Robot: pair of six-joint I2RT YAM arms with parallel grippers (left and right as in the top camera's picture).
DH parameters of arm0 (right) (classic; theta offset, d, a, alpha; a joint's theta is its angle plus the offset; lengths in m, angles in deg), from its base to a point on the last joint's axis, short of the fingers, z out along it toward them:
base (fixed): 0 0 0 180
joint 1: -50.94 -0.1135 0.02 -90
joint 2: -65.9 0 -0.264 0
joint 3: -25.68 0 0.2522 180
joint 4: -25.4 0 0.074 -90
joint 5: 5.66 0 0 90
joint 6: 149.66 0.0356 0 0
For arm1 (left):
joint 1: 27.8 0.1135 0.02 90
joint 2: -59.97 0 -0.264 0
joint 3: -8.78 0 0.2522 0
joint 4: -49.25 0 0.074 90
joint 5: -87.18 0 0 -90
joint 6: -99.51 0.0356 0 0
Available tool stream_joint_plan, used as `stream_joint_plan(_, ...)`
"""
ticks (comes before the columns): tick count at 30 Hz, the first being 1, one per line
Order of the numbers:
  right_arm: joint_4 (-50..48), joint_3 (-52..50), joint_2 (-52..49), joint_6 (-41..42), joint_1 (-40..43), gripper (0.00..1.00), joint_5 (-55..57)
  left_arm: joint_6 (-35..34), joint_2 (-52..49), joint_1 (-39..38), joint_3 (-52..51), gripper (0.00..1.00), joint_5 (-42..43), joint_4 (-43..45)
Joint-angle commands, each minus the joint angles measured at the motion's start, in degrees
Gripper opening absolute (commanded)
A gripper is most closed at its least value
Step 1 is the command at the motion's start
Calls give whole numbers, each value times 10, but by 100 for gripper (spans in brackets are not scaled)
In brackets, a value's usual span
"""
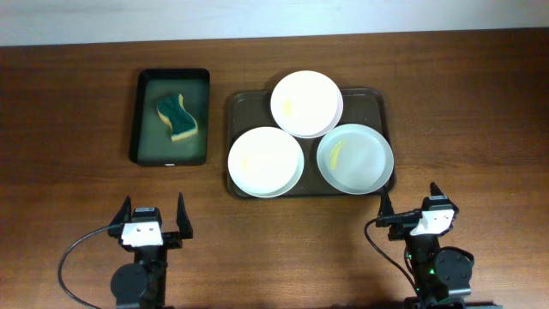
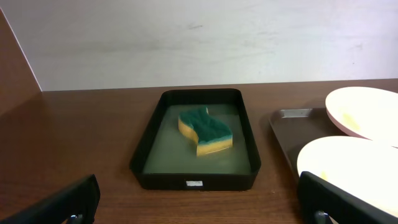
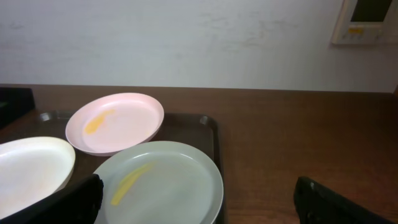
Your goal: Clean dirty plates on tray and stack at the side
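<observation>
Three pale plates lie on the dark tray (image 1: 373,101): a back one (image 1: 305,103), a front left one (image 1: 264,161) and a front right one (image 1: 354,158). Each has a yellow smear. My left gripper (image 1: 153,220) is open and empty near the table's front, left of the tray. My right gripper (image 1: 410,209) is open and empty just in front of the tray's right corner. In the right wrist view the front right plate (image 3: 161,182) lies close ahead, the back plate (image 3: 117,122) behind it. In the left wrist view two plates (image 2: 348,168) show at right.
A black basin (image 1: 171,117) with a green bottom stands left of the tray and holds a green and yellow sponge (image 1: 177,117). It shows in the left wrist view (image 2: 196,180) with the sponge (image 2: 205,129). The table is dark wood.
</observation>
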Motion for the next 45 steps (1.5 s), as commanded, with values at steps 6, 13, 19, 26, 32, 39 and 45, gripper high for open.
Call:
stream_joint_plan(6, 2, -4, 5, 1, 3, 98, 9, 9, 1, -3, -3, 99, 8, -1)
stream_joint_plan(13, 3, -4, 5, 1, 3, 98, 9, -6, 1, -3, -3, 100, 26, 36)
stream_joint_plan(19, 2, -4, 5, 1, 3, 98, 9, -152, 1, -3, -3, 99, 370, 157)
stream_joint_plan(26, 2, -4, 5, 1, 3, 98, 9, -130, 1, -3, 12, 99, 314, 388)
stream_joint_plan(32, 2, -4, 5, 1, 3, 98, 9, 19, -87, -3, 199, 99, 234, 103)
stream_joint_plan(39, 2, -4, 5, 1, 3, 98, 9, 80, -397, -3, 524, 99, 131, -255)
stream_joint_plan(45, 2, -4, 5, 1, 3, 98, 9, 55, -580, -3, 656, 99, 158, -357)
